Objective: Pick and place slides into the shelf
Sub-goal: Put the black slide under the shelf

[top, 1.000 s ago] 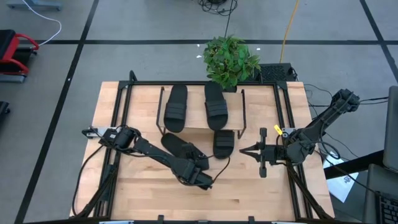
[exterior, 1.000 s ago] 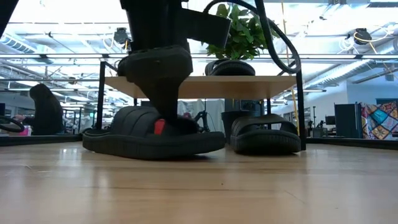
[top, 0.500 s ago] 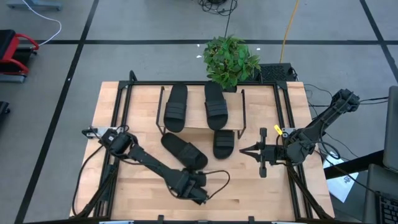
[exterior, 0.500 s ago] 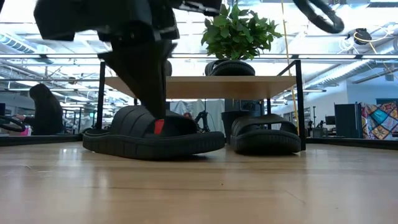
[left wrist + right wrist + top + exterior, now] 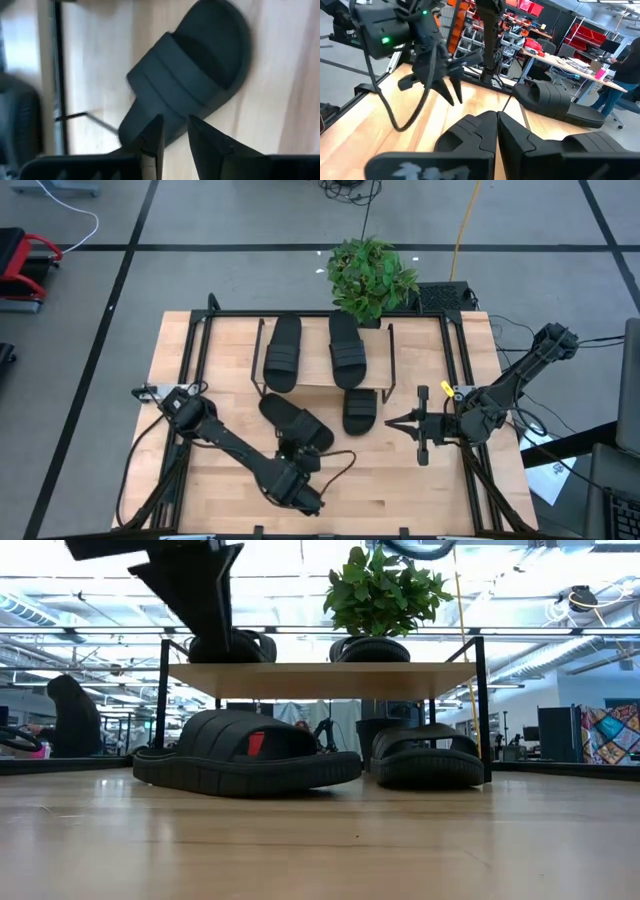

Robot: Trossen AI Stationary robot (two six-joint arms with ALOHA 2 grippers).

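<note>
Two black slides [image 5: 283,352] [image 5: 348,348] lie sole down on the shelf's wooden top [image 5: 315,375]. A third slide [image 5: 296,423] lies sole down and slantwise on the table just in front of the shelf; it also shows in the low view [image 5: 245,750] and the left wrist view [image 5: 190,85]. A fourth slide [image 5: 360,410] lies on its sole, partly under the shelf's right half. My left gripper [image 5: 300,455] hovers above the third slide's near end, narrowly open and empty [image 5: 173,125]. My right gripper [image 5: 392,421] is shut and waits right of the shelf.
A potted plant [image 5: 370,275] stands at the table's far edge behind the shelf. Black frame rails run along the table's left and right sides. Bare table lies in front of the slides [image 5: 330,840]. A person [image 5: 70,715] sits in the room beyond.
My left gripper has risen from the third slide's strap and drawn back toward the table's near edge. The slide stays flat on the table where it was. My right arm has kept still.
</note>
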